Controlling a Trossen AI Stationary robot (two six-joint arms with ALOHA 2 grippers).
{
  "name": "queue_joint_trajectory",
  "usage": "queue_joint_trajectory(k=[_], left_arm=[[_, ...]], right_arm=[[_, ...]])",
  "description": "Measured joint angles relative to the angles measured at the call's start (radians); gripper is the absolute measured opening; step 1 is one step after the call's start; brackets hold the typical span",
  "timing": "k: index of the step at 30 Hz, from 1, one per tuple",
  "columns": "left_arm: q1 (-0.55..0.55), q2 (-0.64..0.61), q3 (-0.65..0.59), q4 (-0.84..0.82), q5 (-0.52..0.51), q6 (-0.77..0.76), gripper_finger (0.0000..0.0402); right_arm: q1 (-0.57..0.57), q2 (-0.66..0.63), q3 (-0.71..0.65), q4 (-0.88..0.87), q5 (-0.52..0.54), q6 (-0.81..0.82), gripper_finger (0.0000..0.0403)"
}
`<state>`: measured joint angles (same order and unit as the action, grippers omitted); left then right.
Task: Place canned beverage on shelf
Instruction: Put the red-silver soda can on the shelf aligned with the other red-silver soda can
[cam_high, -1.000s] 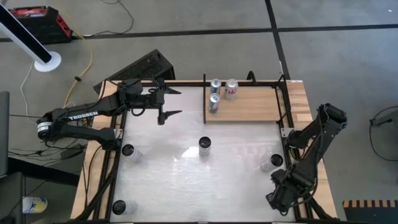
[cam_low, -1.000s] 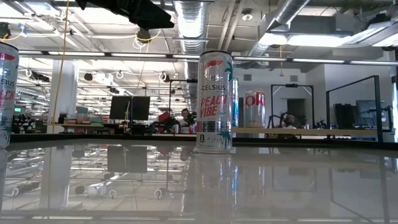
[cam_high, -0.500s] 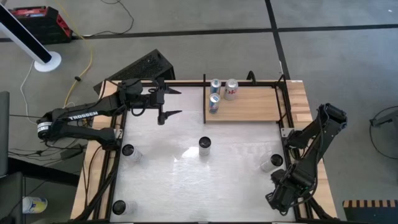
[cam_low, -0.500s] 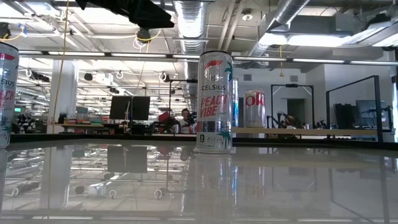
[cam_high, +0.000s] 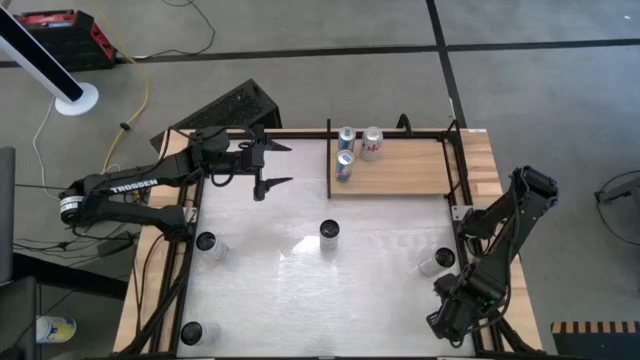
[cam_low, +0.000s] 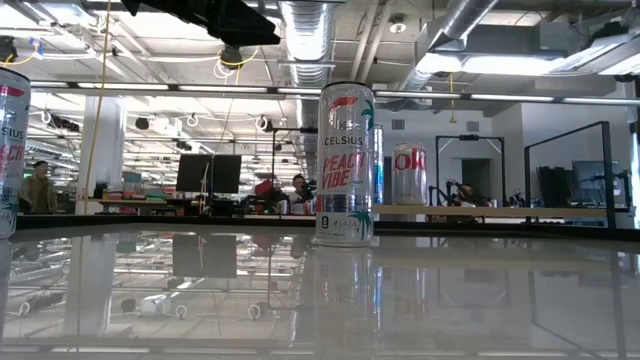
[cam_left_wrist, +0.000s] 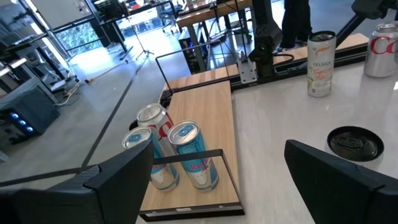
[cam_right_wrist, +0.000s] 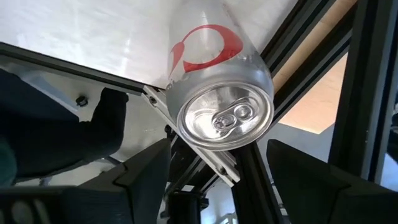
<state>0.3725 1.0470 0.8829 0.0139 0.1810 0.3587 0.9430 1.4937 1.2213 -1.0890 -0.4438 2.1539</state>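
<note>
1. At the far edge of the counter (cam_high: 300, 300), the shelf (cam_high: 400, 168) carries three upright cans (cam_high: 348, 150) clustered at its left end, two blue and one silver with red lettering

2. Just left of the shelf, the left gripper (cam_high: 275, 165) hangs above the counter, its jaws spread wide and holding nothing

3. In the left wrist view, the three cans stand touching one another beside the shelf's black rail

4. At mid-counter, a Celsius can (cam_high: 329, 236) stands upright and alone, well apart from both arms

5. Near the counter's right edge, a silver can with a red logo (cam_high: 437, 262) stands just beyond the right gripper (cam_right_wrist: 205, 186), whose arm is folded low at the near right corner; its jaws are parted, gripping nothing

6. Along the left edge, two more cans (cam_high: 208, 243) stand upright
</note>
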Motion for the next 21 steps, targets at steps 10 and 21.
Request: queue_joint_trajectory(k=[10,21], left_arm=[[0.0,0.0,0.0,-0.002,0.0,0.0,0.0345],[0.0,0.0,0.0,-0.002,0.0,0.0,0.0345]], right_arm=[[-0.009,0.0,0.0,0.001,0.02,0.06,0.0295],[-0.01,0.0,0.0,0.014,0.025,0.064,0.0391]])
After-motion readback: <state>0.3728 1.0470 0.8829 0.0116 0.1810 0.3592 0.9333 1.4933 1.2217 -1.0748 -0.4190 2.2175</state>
